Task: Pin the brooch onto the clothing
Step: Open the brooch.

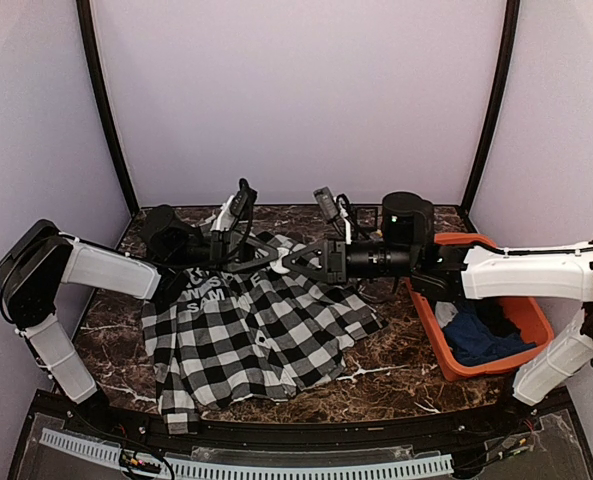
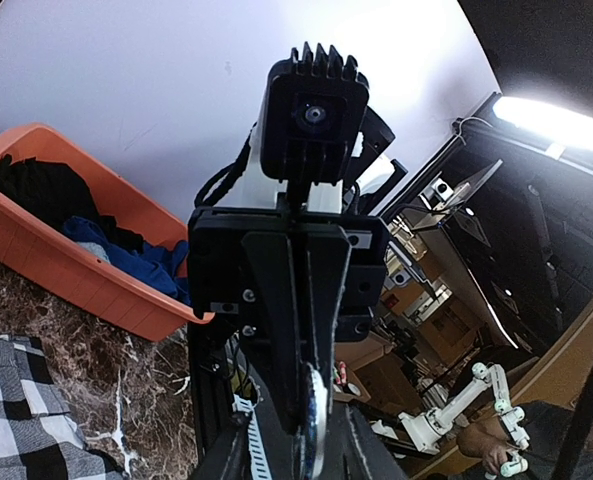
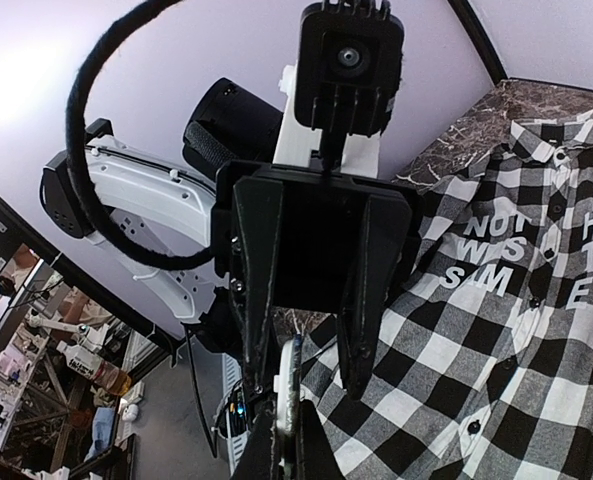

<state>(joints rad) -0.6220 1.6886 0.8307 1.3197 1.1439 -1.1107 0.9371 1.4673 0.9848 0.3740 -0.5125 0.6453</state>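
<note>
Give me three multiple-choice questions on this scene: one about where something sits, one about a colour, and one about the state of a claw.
1. Where does the orange bin stand relative to the checked shirt?
A. to its right
B. to its left
C. on top of it

2. What colours are the shirt's checks?
A. red and blue
B. black and white
C. green and yellow

3. How does the right claw stand?
A. spread wide
B. folded out of sight
C. shut on a small silvery brooch

Answers:
1 A, the top view shows the bin on the right arm's side, past the shirt's edge.
2 B, both the top and right wrist views show black and white squares.
3 C, the left wrist view shows its fingers pressed together with the brooch at their tips.
</note>
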